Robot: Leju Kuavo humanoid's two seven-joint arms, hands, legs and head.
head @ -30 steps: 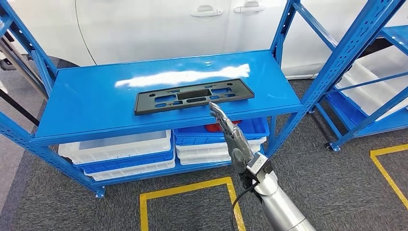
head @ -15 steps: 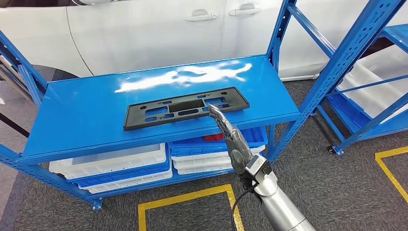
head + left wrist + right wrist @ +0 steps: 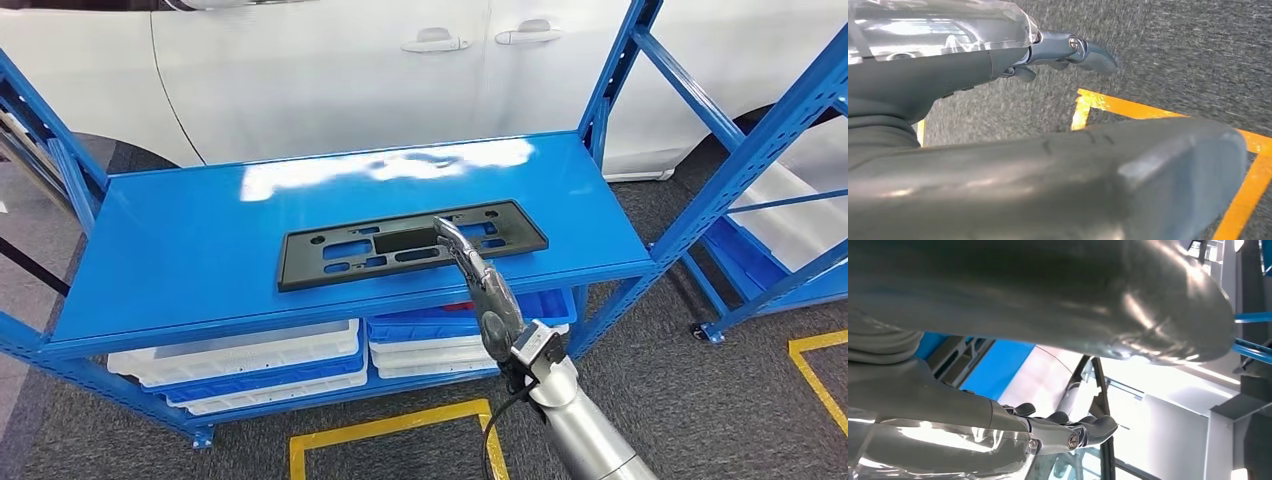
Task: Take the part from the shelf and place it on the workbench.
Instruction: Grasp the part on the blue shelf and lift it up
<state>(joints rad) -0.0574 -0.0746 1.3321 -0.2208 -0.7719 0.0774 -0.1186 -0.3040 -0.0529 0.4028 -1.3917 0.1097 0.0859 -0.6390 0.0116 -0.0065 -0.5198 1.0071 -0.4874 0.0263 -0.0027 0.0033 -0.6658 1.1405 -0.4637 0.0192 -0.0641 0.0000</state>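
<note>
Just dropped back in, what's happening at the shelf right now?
The right hand is stretched out over the front edge of the blue shelf, its fingers straight and at the near edge of the black plastic part. The part lies flat on the shelf, not yet gripped or lifted. The left hand hangs over the grey floor by a yellow line, holding nothing. White and blue bins sit on the lower level, and a white car stands behind.
</note>
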